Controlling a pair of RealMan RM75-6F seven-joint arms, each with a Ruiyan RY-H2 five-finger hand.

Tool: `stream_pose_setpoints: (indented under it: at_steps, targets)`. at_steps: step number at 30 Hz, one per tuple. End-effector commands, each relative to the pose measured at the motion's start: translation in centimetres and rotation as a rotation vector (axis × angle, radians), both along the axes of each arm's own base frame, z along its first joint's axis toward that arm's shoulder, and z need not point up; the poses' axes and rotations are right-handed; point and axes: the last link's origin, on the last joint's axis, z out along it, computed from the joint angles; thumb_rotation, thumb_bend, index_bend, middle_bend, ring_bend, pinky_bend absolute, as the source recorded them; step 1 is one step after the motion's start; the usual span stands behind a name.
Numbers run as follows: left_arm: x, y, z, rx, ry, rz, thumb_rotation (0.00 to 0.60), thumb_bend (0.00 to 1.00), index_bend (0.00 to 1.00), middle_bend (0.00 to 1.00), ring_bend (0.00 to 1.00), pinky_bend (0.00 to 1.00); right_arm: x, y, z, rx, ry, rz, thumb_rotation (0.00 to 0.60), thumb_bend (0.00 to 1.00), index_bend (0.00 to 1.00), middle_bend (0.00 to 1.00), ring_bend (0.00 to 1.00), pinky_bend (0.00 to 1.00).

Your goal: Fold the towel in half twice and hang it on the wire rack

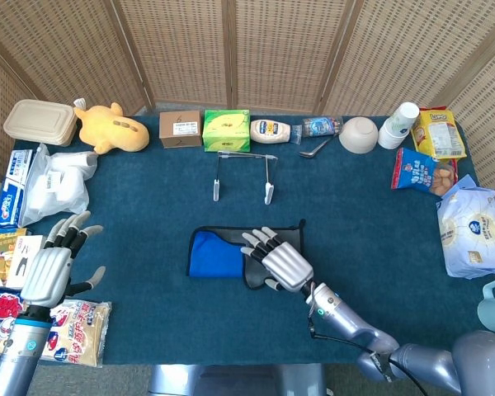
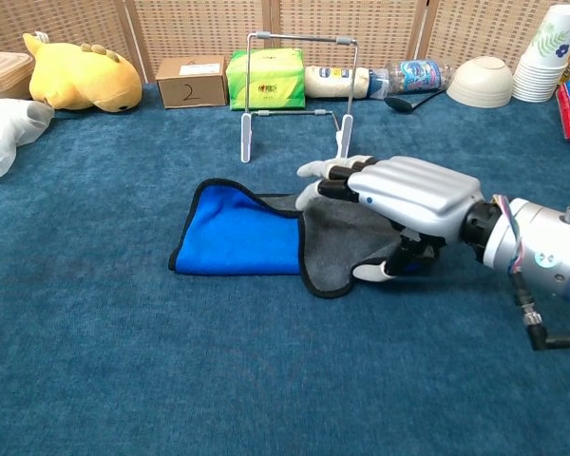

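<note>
The right robot hand (image 2: 408,204) lies palm-down over the grey flap of the towel (image 2: 242,242), fingers stretched toward the wire rack (image 2: 294,95). The chest view shows its thumb curled under the flap's near edge, lifting the grey layer slightly off the blue one, but the flap is not pinched; from the head view this is hidden beneath the hand's back. The towel sits mid-table (image 1: 148,330), blue side to the left, well short of the rack. Only the head view shows the left robot hand (image 1: 54,268), hovering at the table's left edge, fingers spread, holding nothing, above snack packets (image 1: 74,330).
</note>
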Motion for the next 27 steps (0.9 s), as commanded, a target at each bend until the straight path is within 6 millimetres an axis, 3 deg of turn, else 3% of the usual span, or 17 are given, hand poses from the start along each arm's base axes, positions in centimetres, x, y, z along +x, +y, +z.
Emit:
stream_pose_setpoints:
  at_steps: [1,11,27]
  targets:
    - [0.1,0.0,0.0,-0.002,0.0,-0.002,0.6,0.41,0.2,0.06,0.0,0.0,-0.3,-0.1,0.2,0.001,-0.025,-0.027,0.6,0.24,0.3,0.08,0.0,0.0]
    - [0.2,-0.1,0.0,0.001,0.002,-0.002,0.6,0.41,0.2,0.05,0.0,0.0,-1.5,-1.0,0.9,-0.038,-0.068,-0.081,0.6,0.27,0.42,0.13,0.0,0.0]
    - [0.4,-0.2,0.0,-0.002,0.003,-0.005,0.6,0.41,0.2,0.05,0.0,0.0,-2.5,-3.0,2.1,-0.071,-0.089,-0.159,0.6,0.27,0.43,0.13,0.0,0.0]
